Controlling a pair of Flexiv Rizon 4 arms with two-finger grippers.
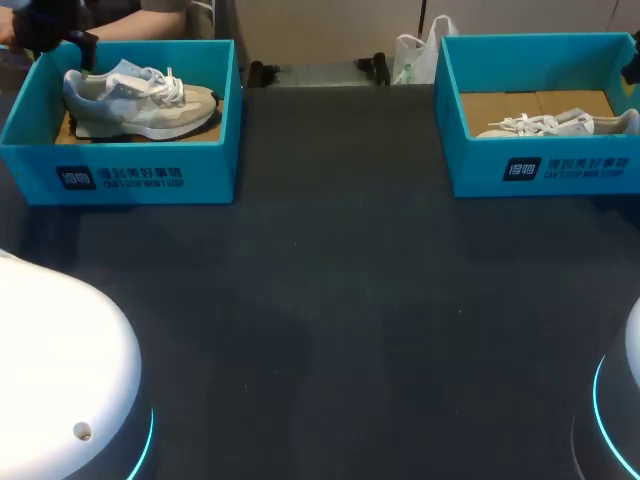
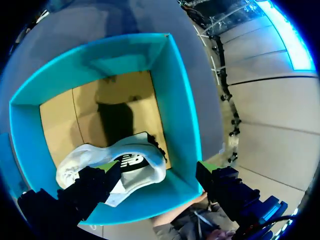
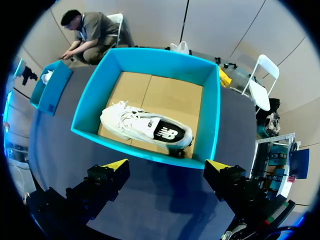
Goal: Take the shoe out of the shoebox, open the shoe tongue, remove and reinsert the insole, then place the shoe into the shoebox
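Two teal shoeboxes stand at the back of the table. The left shoebox [image 1: 120,175] holds a grey-white shoe [image 1: 140,100]; the right shoebox [image 1: 540,165] holds a white shoe [image 1: 560,125]. My left gripper [image 2: 160,175] hangs open over the left shoebox [image 2: 180,100], one finger above the shoe's [image 2: 125,165] heel, the other beyond the box wall. My right gripper [image 3: 165,167] stands open above the table, just outside the near wall of the right shoebox [image 3: 150,60], with its shoe [image 3: 147,127] standing on its sole ahead of the fingers.
Dark tabletop [image 1: 330,300] stretches between and in front of the boxes. White arm bases [image 1: 60,370] sit at the front corners. A person's arm [image 1: 150,20] lies just behind the left box's far wall.
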